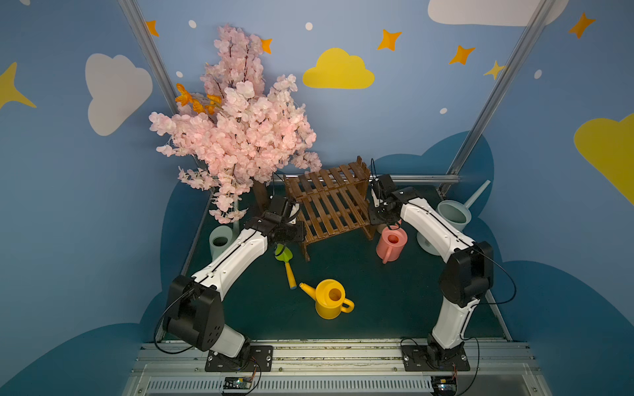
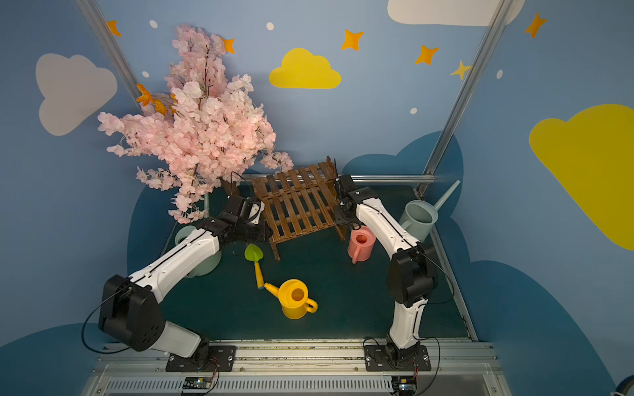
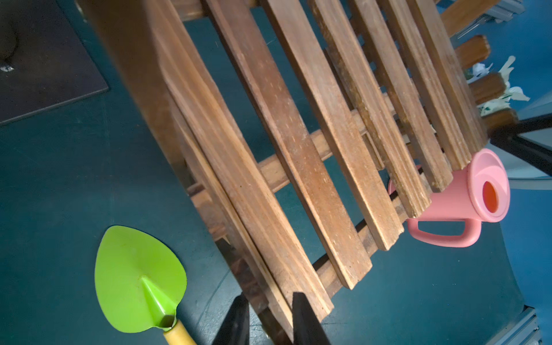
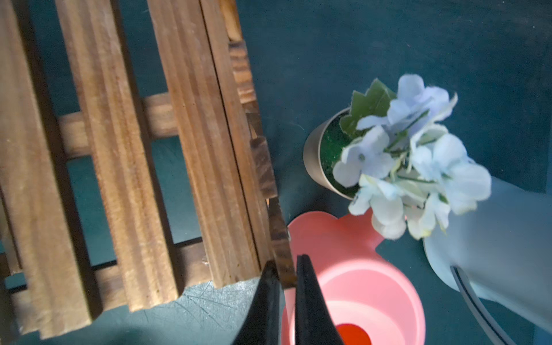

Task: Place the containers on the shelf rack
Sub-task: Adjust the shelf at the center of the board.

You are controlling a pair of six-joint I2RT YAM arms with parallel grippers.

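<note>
1. Your left gripper [image 3: 270,298] is closed on the left side edge of the shelf rack [image 1: 329,205]; the left wrist view shows the wood pinched between its two black fingers.
2. Your right gripper [image 4: 286,261] is clamped on the rack's right side board, which sits as a thin dark strip between its fingers.
3. The rack stands at the back middle of the green worktop [image 1: 377,301], between your two arms, and both tiers are bare.
4. The pink can [image 1: 391,243] is upright just beside the rack's right front leg, under your right wrist, with its handle facing the front.
5. The yellow can [image 1: 331,298] is upright at the front middle, well apart from the rack.
6. Its spout points at the handle end of the toy shovel [image 1: 286,262].
7. The pale green can [image 1: 219,240] stands behind your left arm, under the blossom tree [image 1: 236,130].
8. The blue-grey can [image 1: 454,212] sits behind your right arm, with its spout aimed at the far right corner.
9. A small flower pot [image 4: 316,155] stands near the pink can, beside the rack's right side.
</note>
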